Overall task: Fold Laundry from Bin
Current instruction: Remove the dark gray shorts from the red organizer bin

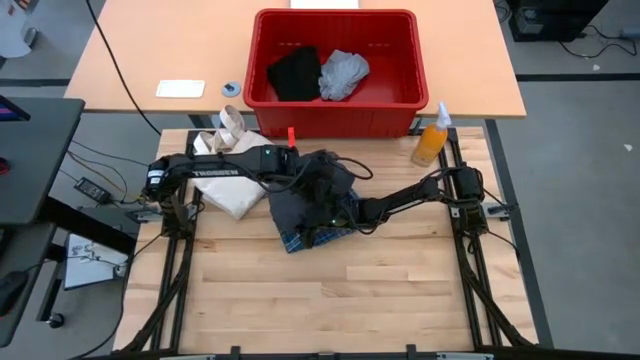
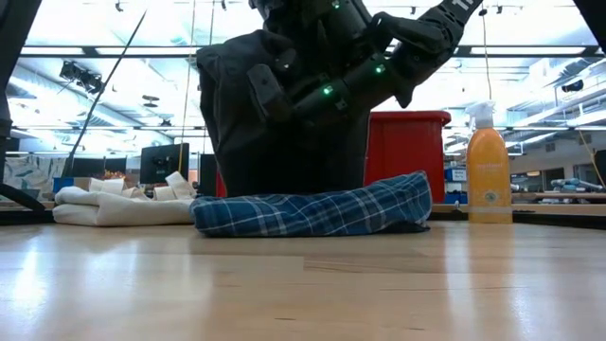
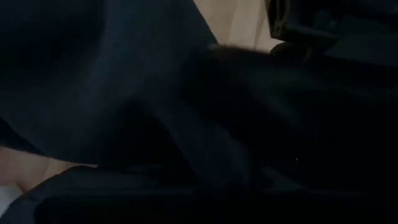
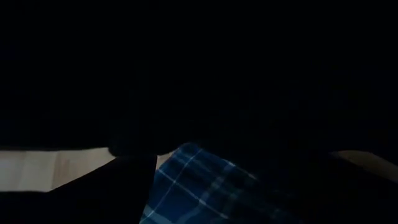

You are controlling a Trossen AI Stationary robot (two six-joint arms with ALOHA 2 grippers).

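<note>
In the high view, the red bin (image 1: 338, 70) sits at the top centre of the frame, on a separate table behind the work table. Inside it lie a black piece (image 1: 294, 74) on the left and a light grey piece (image 1: 344, 73) just beside it on the right.

At the middle of the frame both arms meet over a dark charcoal-grey piece (image 1: 310, 205), which covers most of a blue-and-white plaid shirt (image 1: 322, 235); only the plaid's lower edge shows. In the low view the plaid shirt lies flat on the table at centre, and the charcoal piece hangs lifted above it, bunched up at the top of the frame where the left arm holds it.

The left gripper (image 1: 322, 180) reaches in from the left and is clenched on the charcoal piece. The right gripper (image 1: 335, 215) comes in from the right, buried in the same cloth; whether it grasps anything cannot be told.

A cream tote bag (image 1: 232, 180) lies left of the garments, under the left arm. An orange spray bottle (image 1: 432, 140) stands at the right of the bin.
</note>
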